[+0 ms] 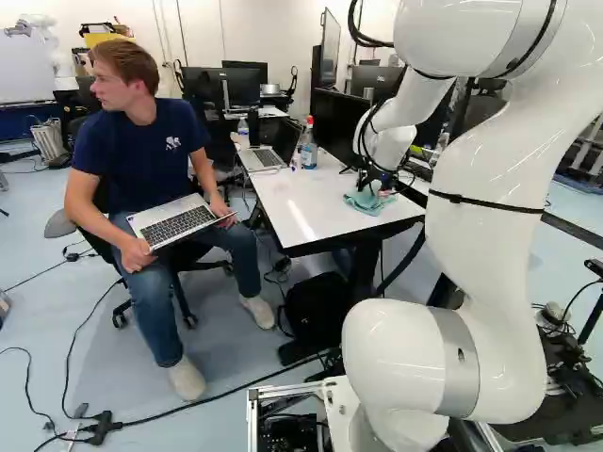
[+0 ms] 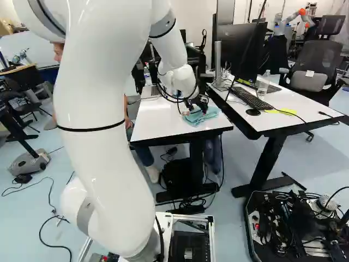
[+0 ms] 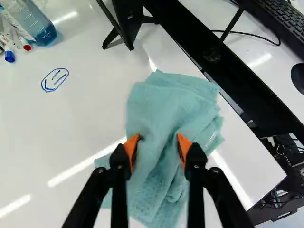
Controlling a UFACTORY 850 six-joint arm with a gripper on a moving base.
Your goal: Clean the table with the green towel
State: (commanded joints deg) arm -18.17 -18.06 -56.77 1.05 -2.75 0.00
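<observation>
Along the table [image 1: 306,209] in your left base view, you have a laptop [image 1: 262,158], then a bottle [image 1: 309,155], then the green towel [image 1: 362,202] lying rumpled near the right edge. Your gripper [image 1: 380,188] is there, fingers [image 3: 130,146] standing apart, cloth between them.

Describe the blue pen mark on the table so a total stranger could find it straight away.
Start at the white table with the open laptop on it. On its top, look between the bottle of blue liquid and the crumpled green towel. The mark is a small blue oval with short strokes inside, drawn flat, unlike the loose markers by the bottle.
</observation>
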